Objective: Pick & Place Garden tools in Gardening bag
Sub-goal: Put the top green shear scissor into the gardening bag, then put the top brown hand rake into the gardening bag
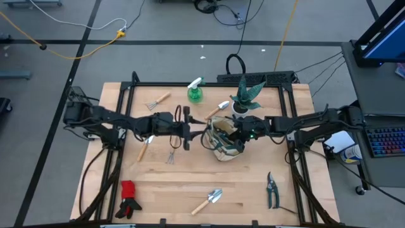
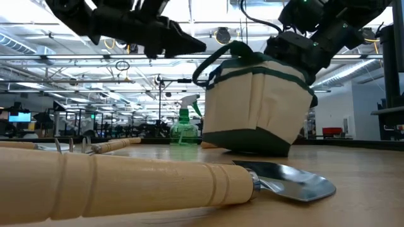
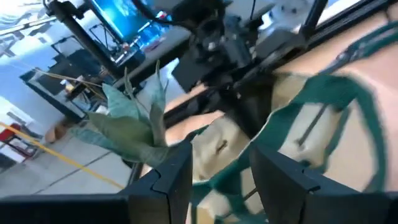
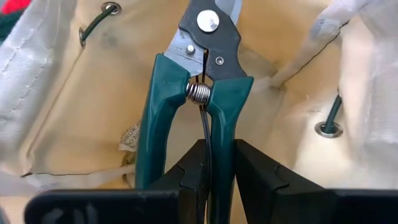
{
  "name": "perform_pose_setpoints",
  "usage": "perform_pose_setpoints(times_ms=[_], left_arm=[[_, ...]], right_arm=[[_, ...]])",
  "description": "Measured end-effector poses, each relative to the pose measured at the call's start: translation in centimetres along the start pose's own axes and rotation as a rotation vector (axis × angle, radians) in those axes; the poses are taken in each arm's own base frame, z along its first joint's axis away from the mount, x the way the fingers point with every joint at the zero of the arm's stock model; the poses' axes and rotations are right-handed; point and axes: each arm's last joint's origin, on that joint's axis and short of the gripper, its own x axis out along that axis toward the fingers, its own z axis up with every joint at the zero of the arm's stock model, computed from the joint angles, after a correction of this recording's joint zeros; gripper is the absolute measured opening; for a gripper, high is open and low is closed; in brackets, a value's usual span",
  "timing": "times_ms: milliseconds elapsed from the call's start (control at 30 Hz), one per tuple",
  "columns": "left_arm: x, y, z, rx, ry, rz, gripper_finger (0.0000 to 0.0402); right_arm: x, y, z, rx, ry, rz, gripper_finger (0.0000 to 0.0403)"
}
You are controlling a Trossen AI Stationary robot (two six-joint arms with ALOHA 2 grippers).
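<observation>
1. Grey workshop floor with loose cables surrounds the wooden table [image 1: 247,196], which sits inside a black frame.
2. Near the middle of the table, the beige gardening bag [image 1: 223,140] with green trim stands tilted; in the low view its one side is raised off the tabletop.
3. From the right, the right gripper [image 4: 219,163] reaches into the bag's mouth, clenched on one handle of green-handled pruning shears [image 4: 200,87], whose blades point down into the beige lining.
4. From the left, the left gripper [image 1: 190,132] hangs just beside the bag's rim, its fingers [image 3: 171,177] apart and holding nothing, facing the bag.
5. A second pair of dark-handled shears [image 1: 272,190] lies near the table's front right corner.
6. A wooden-handled trowel [image 1: 209,201] lies at the front centre, with red-and-black gloves [image 1: 129,197] at the front left.
7. A small rake [image 1: 157,101], a green spray bottle [image 1: 195,92] and another trowel [image 1: 218,108] lie toward the back edge.
8. A fork [image 1: 172,154] and one more wooden-handled tool [image 1: 143,149] lie under the left arm.
9. A spiky potted plant [image 1: 247,95] stands just behind the bag.
</observation>
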Motion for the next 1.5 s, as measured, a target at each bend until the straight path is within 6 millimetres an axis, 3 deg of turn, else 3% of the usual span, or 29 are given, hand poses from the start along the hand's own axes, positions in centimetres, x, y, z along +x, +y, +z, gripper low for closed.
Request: perform_pose_setpoints(times_ms=[300, 433, 567, 933, 1233, 1500], left_arm=[[3.2, 0.9, 0.4, 0.099, 0.045, -0.182, 0.0228], [4.6, 0.7, 0.5, 0.176, 0.075, -0.220, 0.0234], [5.0, 0.2, 0.3, 0.204, 0.092, -0.251, 0.0197], [4.8, -0.3, -0.1, 0.199, 0.148, -0.298, 0.0009], [4.7, -0.2, -0.3, 0.197, 0.193, -0.265, 0.0005], [4.6, -0.8, -0.1, 0.199, 0.198, -0.290, 0.0008]], right_arm=[[0.0, 0.1, 0.2, -0.007, -0.025, 0.014, 0.0057], [0.0, 0.2, 0.4, -0.025, -0.037, 0.021, 0.0057], [0.0, 0.3, 0.4, -0.036, -0.044, 0.028, 0.0058], [0.0, 0.4, 0.6, -0.056, -0.053, 0.057, 0.0093], [-0.1, 0.6, 0.6, -0.062, -0.042, 0.097, 0.0112], [-0.2, 1.2, 1.6, -0.147, -0.151, 0.158, 0.0149]])
